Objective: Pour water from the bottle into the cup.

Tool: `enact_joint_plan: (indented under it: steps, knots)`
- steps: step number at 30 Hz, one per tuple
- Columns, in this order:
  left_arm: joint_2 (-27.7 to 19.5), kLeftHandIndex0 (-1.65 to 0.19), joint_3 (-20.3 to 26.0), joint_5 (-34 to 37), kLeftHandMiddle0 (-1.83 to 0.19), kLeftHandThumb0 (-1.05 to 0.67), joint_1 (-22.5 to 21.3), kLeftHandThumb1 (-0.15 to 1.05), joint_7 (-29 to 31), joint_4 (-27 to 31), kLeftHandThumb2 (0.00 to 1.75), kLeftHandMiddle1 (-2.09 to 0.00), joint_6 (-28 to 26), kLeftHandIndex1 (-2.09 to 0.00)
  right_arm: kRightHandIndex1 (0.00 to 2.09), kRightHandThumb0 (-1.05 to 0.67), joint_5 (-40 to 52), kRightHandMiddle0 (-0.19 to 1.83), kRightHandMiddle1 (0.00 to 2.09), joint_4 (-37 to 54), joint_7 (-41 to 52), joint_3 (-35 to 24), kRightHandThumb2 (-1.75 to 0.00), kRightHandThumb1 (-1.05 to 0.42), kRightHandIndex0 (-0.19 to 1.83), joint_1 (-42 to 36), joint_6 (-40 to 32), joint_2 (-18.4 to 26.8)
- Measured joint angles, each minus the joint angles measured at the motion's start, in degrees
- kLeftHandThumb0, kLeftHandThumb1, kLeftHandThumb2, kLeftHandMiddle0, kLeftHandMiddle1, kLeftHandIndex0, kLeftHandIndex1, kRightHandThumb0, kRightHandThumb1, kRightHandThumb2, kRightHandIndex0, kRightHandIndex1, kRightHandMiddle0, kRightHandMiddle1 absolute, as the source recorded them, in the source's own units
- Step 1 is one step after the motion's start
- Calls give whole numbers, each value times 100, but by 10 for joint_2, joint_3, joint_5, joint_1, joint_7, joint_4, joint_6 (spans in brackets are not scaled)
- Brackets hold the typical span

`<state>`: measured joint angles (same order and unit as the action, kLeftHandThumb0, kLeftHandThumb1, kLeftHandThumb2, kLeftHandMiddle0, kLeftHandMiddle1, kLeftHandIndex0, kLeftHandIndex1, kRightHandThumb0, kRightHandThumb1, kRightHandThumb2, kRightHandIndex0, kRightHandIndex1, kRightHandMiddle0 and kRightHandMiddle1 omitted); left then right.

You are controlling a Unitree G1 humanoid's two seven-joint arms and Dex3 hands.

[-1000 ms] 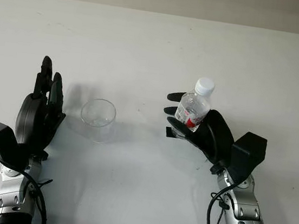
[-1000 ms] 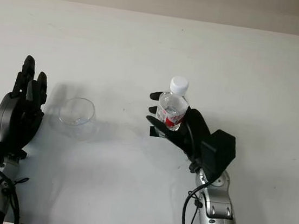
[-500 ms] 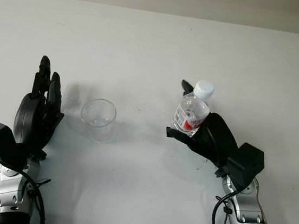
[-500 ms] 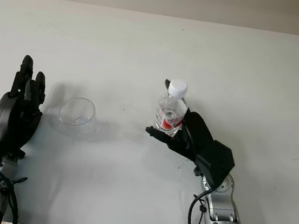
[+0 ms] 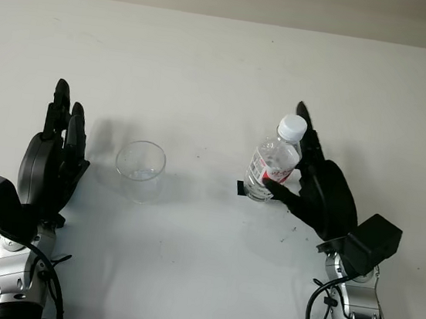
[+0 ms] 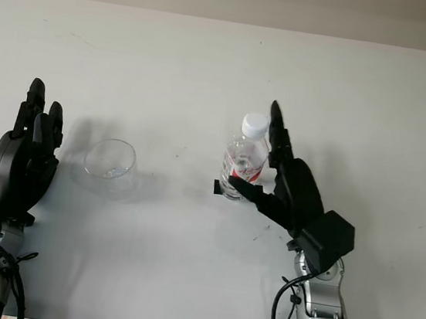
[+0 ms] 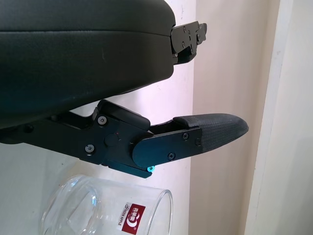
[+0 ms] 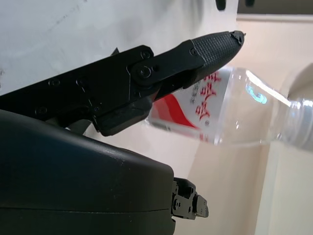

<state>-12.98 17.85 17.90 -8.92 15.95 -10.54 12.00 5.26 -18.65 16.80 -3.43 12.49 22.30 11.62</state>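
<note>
I'm seeing the right robot hand (image 5: 314,191) open beside the capped clear plastic water bottle (image 5: 272,168) upright on the white desk (image 5: 224,67), well right of the empty clear glass cup (image 5: 140,169). Left robot hand (image 5: 53,159) is sitting open beside the cup. Uncapping and pouring not yet started.

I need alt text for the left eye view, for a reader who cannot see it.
The right hand is open beside a clear plastic water bottle with a white cap, upright on the white table. A clear, empty-looking glass cup stands apart, toward the open left hand beside it.
</note>
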Motion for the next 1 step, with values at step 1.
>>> enact_joint_plan:
  steps: [1]
  knots:
    - [0, 19, 0, 0, 19, -72, 0, 105, 1, 0, 61, 0, 0, 0, 0, -95, 1, -19, 0, 1, 0, 0, -6, -103, -19, -1, -2, 0]
